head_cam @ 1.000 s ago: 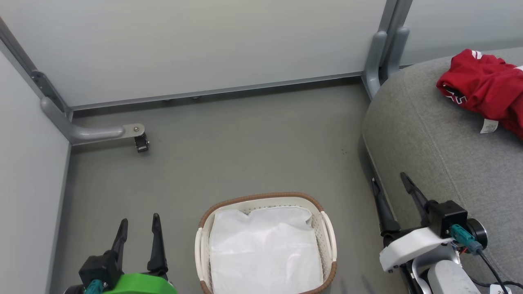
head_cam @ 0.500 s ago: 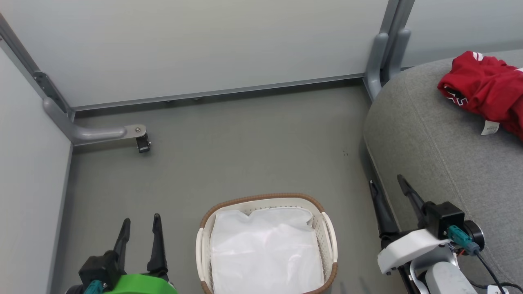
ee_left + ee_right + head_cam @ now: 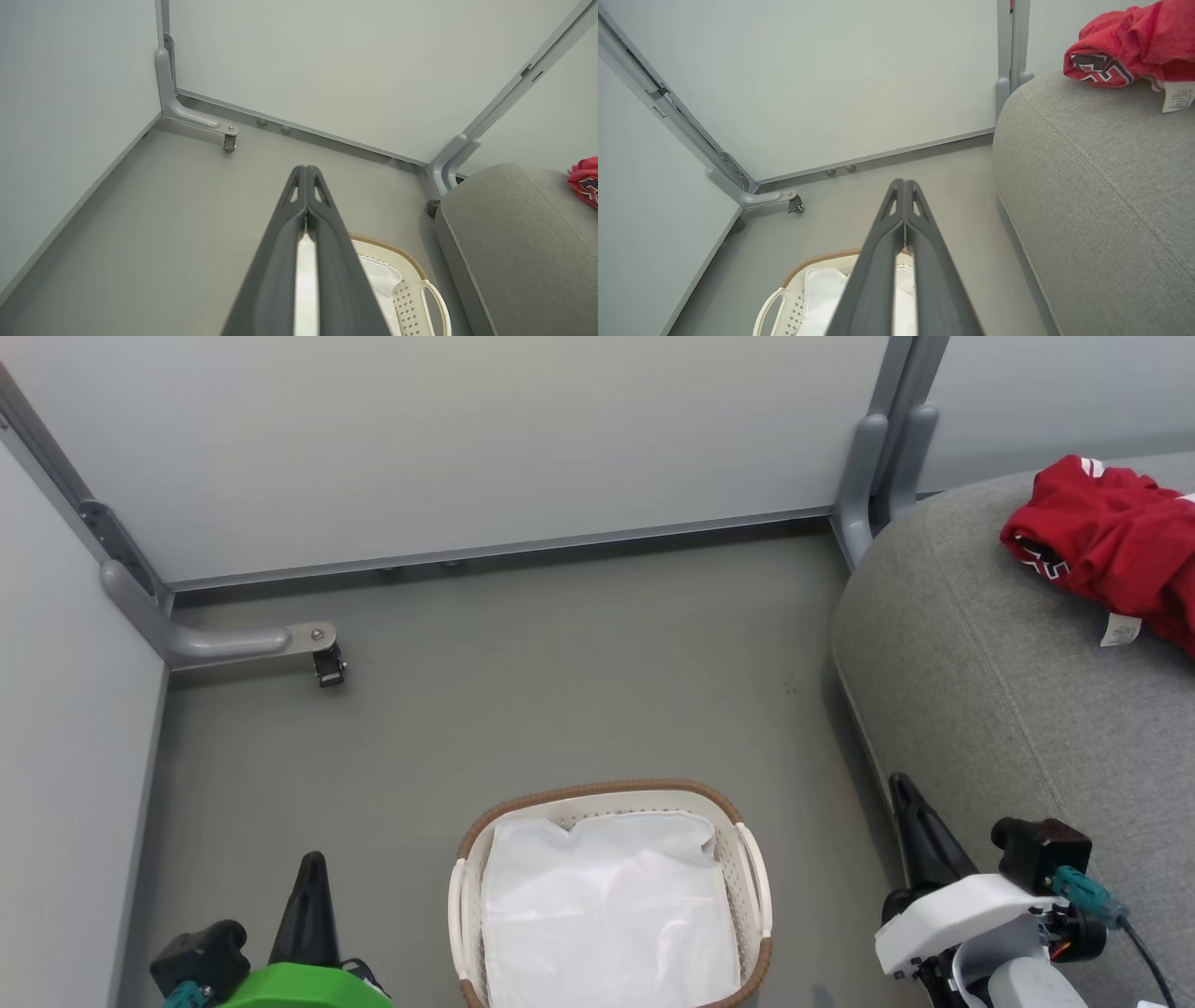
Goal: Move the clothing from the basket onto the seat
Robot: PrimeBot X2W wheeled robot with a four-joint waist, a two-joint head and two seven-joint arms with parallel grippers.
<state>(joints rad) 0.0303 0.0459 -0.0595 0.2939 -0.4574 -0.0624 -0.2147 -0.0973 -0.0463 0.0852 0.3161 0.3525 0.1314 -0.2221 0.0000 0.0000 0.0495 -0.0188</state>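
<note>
The red clothing [image 3: 1111,537] lies bunched on the grey seat [image 3: 1008,672] at the upper right; it also shows in the right wrist view [image 3: 1129,44] and at the left wrist view's edge [image 3: 586,179]. The cream basket [image 3: 747,859] with a brown rim stands on the floor at bottom centre, holding just its white cloth lining [image 3: 607,915]. My left gripper [image 3: 312,866] is shut with nothing in it, left of the basket [image 3: 423,275]. My right gripper [image 3: 902,786] is shut and empty, between the basket [image 3: 803,275] and the seat's side [image 3: 1101,196].
Pale partition panels close off the back and left. A grey metal foot with a small caster [image 3: 325,665] juts onto the floor at the left, and a grey post [image 3: 873,457] stands by the seat's far corner. Grey floor lies between basket and panels.
Both grippers have gone from open to shut and dropped slightly lower in the head view. Clothing, basket and seat have not moved.
</note>
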